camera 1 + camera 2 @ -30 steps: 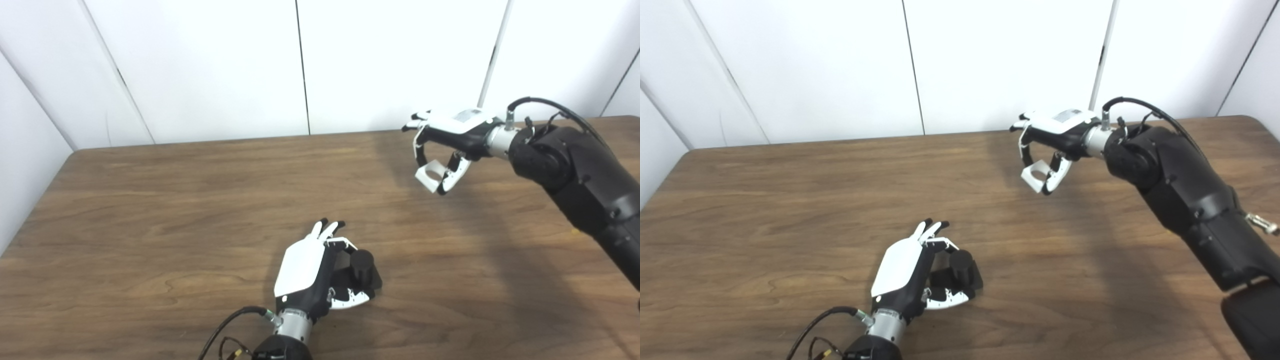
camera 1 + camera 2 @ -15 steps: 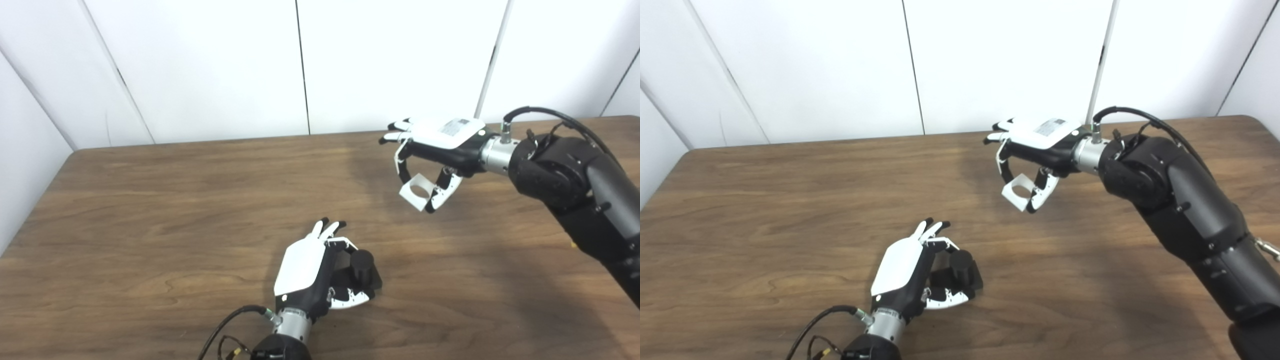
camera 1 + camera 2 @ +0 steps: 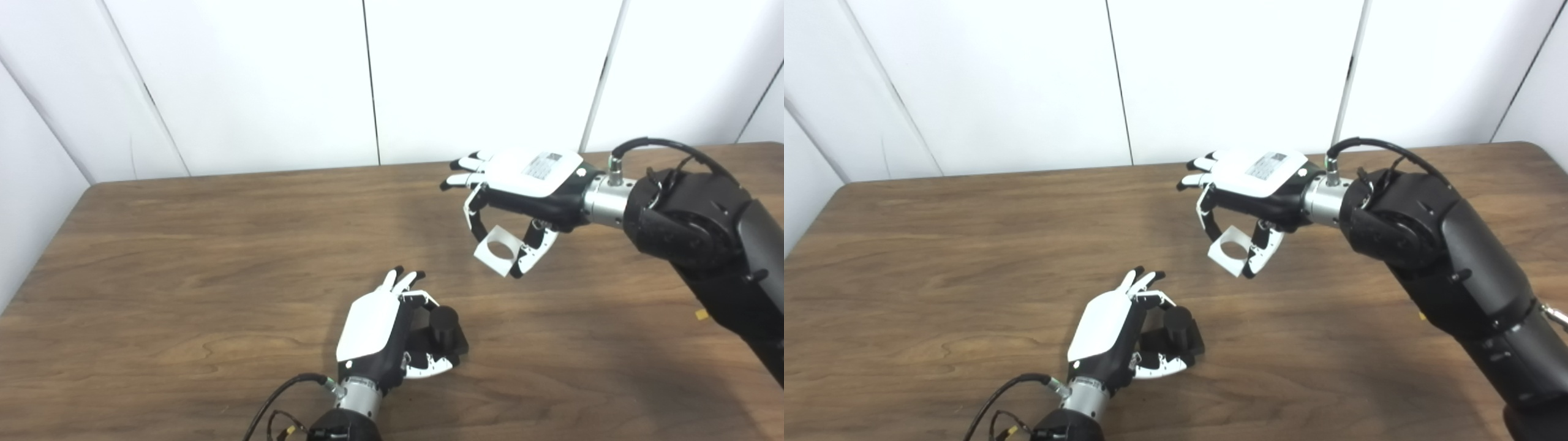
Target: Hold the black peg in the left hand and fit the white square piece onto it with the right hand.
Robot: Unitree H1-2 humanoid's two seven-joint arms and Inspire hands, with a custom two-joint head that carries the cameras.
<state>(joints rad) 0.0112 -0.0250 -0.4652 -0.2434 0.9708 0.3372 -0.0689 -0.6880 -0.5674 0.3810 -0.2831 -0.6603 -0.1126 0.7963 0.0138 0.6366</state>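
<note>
Across the broad brown wood-grain surface (image 3: 184, 257) I have plenty of bare room: the far edge runs along the white panelled wall (image 3: 257, 79), the left edge and its rounded corner sit well away from both hands, and nothing else lies between them. Over the last second my black-sleeved right arm (image 3: 692, 220) has swung in from the far right toward the middle, and it now carries the right hand (image 3: 520, 184) higher and closer to me than before, held above the surface with its shadow trailing beneath. The left hand (image 3: 383, 331) has not moved; it rests low near the front edge, its fingers (image 3: 401, 282) curled around the square base of the black cylindrical peg (image 3: 443, 323), which stands upright with its round top uncovered. The right hand's fingers (image 3: 471, 205) and thumb pinch the white square piece with the round hole (image 3: 495, 251) by opposite sides, tilted so the hole faces partly toward me. I judge the carry about half done: the piece is still apart from the peg, up and to its right, and needs levelling before I lower the hole over the top.
</note>
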